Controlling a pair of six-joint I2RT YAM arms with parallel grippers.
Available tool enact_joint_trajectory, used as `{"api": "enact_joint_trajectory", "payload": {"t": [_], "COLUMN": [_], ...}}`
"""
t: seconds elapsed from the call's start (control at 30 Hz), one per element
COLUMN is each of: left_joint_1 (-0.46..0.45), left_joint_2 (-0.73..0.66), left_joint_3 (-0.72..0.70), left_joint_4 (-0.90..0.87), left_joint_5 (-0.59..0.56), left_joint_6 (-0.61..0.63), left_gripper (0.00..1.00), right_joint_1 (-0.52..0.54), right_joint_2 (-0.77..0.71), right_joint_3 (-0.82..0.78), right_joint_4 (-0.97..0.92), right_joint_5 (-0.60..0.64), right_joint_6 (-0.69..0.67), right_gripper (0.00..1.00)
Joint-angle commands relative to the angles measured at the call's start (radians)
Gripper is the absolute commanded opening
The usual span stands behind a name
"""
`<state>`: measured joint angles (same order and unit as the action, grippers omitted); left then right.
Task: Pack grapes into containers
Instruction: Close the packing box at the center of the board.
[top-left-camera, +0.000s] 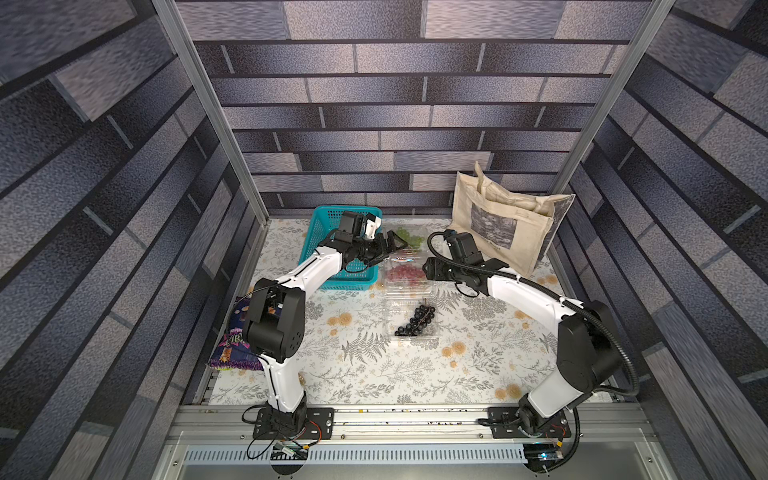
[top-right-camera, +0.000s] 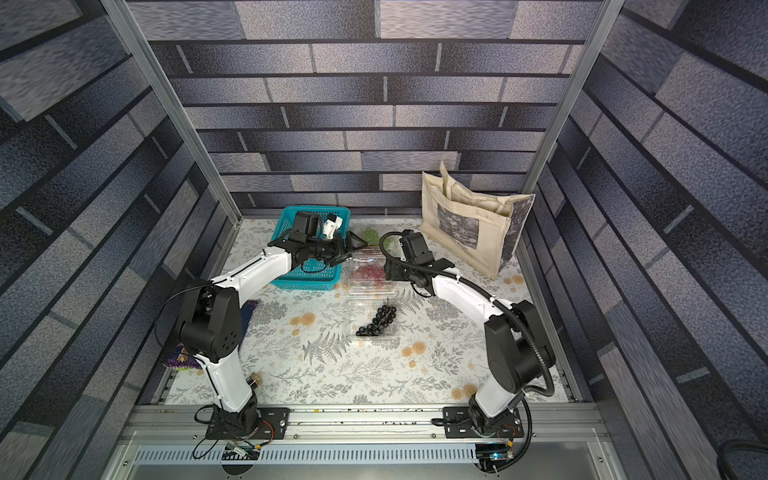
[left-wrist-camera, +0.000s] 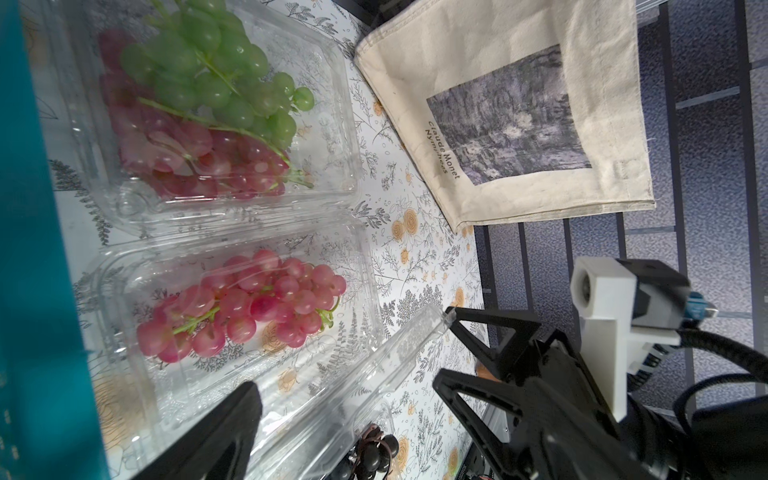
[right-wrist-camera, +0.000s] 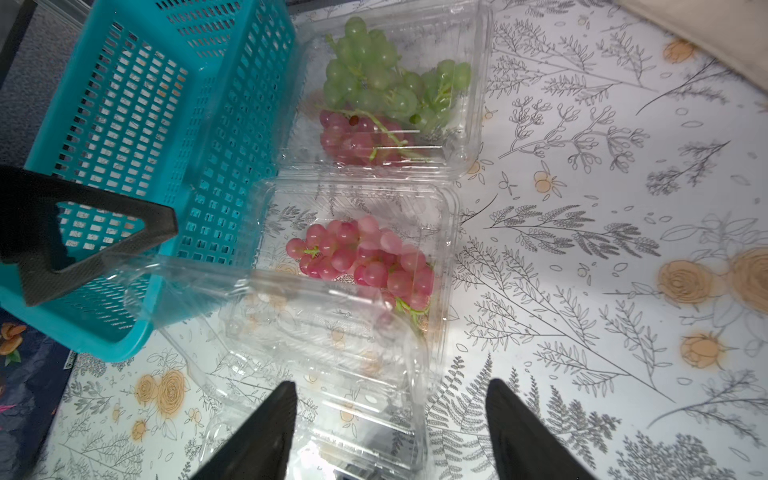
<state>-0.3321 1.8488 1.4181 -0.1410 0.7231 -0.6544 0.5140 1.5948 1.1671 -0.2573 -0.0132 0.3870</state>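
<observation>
The beige tote bag (left-wrist-camera: 478, 83) reads "Claude Monet Nymphéas"

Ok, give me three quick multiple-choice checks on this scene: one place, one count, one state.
1. Where is the green bunch? A) teal basket B) far container, with a red bunch C) tote bag
2. How many containers hold grapes? A) one B) two C) three
3. The left gripper is: A) open B) shut on grapes C) shut on a lid

1 B: green lies on red in that box.
2 C: the middle container also holds red grapes, the near container black grapes.
3 A: its jaws stand apart, holding nothing.
</observation>
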Motion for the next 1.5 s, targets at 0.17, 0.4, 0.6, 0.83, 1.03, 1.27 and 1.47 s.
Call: {"api": "enact_joint_trajectory", "payload": {"t": [0.17,0.4,0.6,0.83,1.03,1.27,1.47], "left_joint_1": [-0.012,-0.030,-0.044,-0.056,-0.064,-0.070,-0.074], "left_joint_2": [-0.033,-0.056,-0.078,-0.100,-0.109,-0.116,-0.116], "left_joint_3": [-0.016,-0.041,-0.058,-0.074,-0.075,-0.079,-0.078], "left_joint_4": [0.042,0.038,0.026,0.028,0.027,0.038,0.041], "left_joint_5": [0.034,0.045,0.041,0.039,0.039,0.039,0.039], "left_joint_6": [-0.007,-0.005,0.006,0.005,0.004,0.002,-0.002], "left_gripper": [1.00,1.00,1.00,1.00,1.00,1.00,1.00], "right_joint_1": [-0.038,-0.133,-0.156,-0.158,-0.158,-0.157,-0.157], "right_joint_2": [-0.084,-0.051,0.079,0.223,0.260,0.202,0.140], "right_joint_3": [0.026,0.059,0.175,0.281,0.324,0.259,0.190], "right_joint_4": [-0.054,-0.101,-0.174,-0.236,-0.260,-0.243,-0.205], "right_joint_5": [0.004,-0.063,-0.136,-0.213,-0.315,-0.377,-0.412], "right_joint_6": [0.039,0.107,0.077,0.033,-0.008,-0.039,-0.032], "right_gripper": [1.00,1.00,1.00,1.00,1.00,1.00,1.00]}}
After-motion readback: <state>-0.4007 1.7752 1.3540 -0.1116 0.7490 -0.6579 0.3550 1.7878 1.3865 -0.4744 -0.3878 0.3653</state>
